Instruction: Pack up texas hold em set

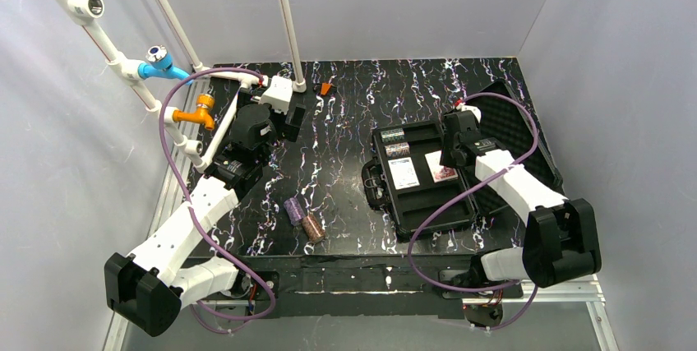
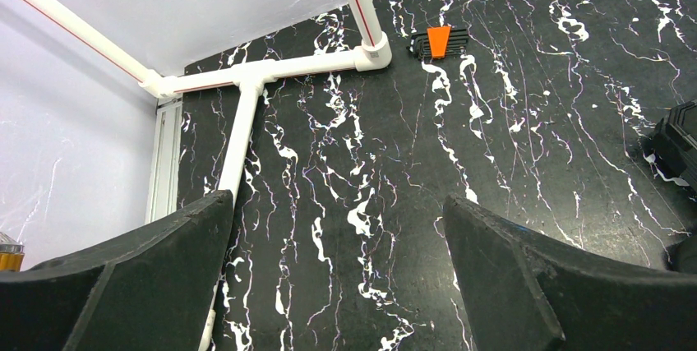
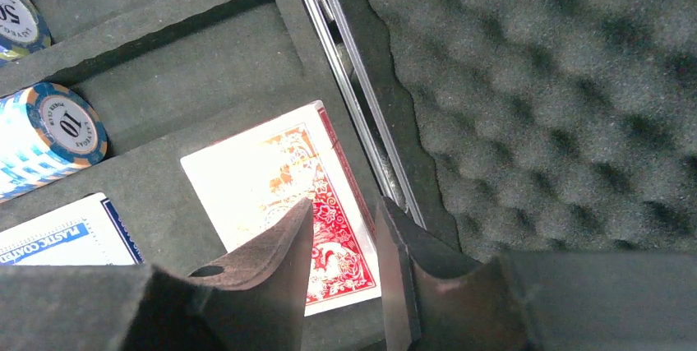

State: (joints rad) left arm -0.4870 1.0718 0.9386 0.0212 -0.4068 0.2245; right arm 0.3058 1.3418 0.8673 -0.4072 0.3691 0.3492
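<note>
We see worktop point(image 2: 526, 145): black marble-look w/ white veins, smooth, slight sheen. Pipes point(image 2: 246, 121): white plastic, smooth. Case point(image 1: 421, 201): black hard plastic, metal rim strip point(image 3: 345, 80). Lid foam point(image 3: 559, 96): bumpy egg-crate, matt. Tray foam point(image 3: 164, 170): flat, matt. Red deck point(image 3: 279, 187): glossy card box. Blue deck point(image 3: 57, 240): same. Chips point(image 3: 49, 137): glossy, printed faces.

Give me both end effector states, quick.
Left end effector: open, holding nothing.
Right end effector: jaws narrowed around the edge of the red deck; whether it grips cannot be told.
</note>
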